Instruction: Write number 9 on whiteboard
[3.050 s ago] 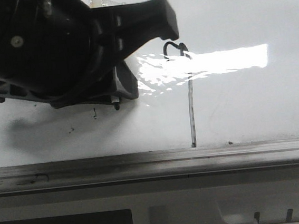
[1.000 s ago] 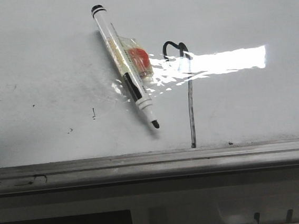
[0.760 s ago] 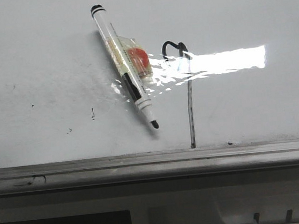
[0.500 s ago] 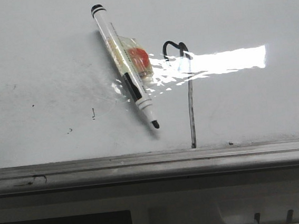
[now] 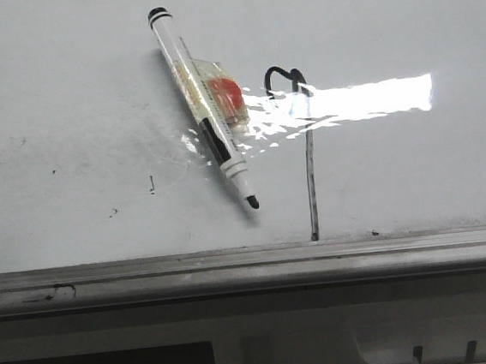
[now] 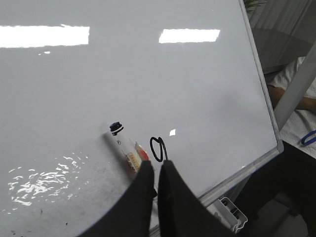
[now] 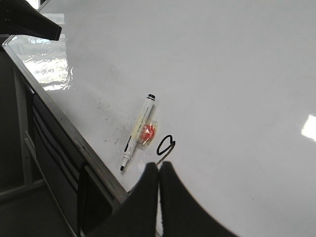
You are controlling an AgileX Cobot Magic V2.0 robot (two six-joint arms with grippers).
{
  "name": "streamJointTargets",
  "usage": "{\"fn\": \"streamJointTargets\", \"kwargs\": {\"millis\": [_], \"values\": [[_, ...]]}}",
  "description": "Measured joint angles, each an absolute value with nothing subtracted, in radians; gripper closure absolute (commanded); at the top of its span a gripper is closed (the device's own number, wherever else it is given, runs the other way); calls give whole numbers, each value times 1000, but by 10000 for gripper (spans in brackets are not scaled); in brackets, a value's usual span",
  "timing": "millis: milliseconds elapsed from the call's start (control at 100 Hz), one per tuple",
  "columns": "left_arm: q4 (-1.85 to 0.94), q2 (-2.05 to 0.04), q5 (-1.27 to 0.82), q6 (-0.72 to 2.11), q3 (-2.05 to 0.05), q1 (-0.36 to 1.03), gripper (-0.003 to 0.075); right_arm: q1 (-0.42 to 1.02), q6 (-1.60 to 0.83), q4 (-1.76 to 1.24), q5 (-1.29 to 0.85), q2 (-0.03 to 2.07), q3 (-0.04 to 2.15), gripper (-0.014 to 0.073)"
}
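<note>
The number 9 point(image 5: 309, 167) is a thin black line with a small hooked loop at its top, drawn on the glossy whiteboard point(image 5: 399, 12). It also shows beyond each gripper's tips, as the number 9 point(image 6: 157, 148) and the number 9 point(image 7: 165, 145). An uncapped white marker point(image 5: 205, 125) lies slanted on the board just left of the stroke, with nothing holding it. My left gripper point(image 6: 157, 167) hangs above the marker point(image 6: 126, 150) with its black fingers nearly together and nothing between them. The right gripper point(image 7: 159, 167) is shut and empty, over the whiteboard point(image 7: 222, 74) near the number 9.
A grey metal rail point(image 5: 251, 263) runs along the board's near edge. Small black specks point(image 5: 151, 184) and a bright glare patch point(image 5: 364, 99) mark the surface. A person point(image 6: 296, 98) sits past the board's corner. A dark gripper part point(image 7: 29, 22) juts in over the board.
Three seconds ago a black gripper filled the upper left of the front view; it has left that view and the marker lies bare on the board. Nothing has moved in the last second.
</note>
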State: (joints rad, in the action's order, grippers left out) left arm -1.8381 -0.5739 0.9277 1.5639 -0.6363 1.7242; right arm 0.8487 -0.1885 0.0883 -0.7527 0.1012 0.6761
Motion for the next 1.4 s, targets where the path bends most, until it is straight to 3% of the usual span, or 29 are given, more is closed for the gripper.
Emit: {"fn": "streamJointTargets", "kwargs": {"millis": [190, 380, 590, 800, 970, 1230, 1400], "values": [[-1805, -572, 932, 1589, -616, 1724, 738, 849, -189, 88, -753, 101, 676, 638], [-1496, -572, 846, 1587, -536, 1650, 738, 849, -187, 88, -753, 101, 676, 638], [-1157, -572, 577, 1276, -441, 1291, 738, 849, -187, 88, -753, 101, 676, 638], [-340, -556, 239, 373, -318, 845, 738, 849, -187, 88, -753, 101, 676, 638], [-92, -491, 159, -144, -184, 549, 738, 849, -187, 88, -753, 101, 676, 638], [22, -240, 122, -271, -35, 273, 738, 849, -187, 88, -753, 101, 676, 638], [51, -101, -41, -273, -2, 149, 738, 849, -187, 88, -753, 101, 676, 638]]}}
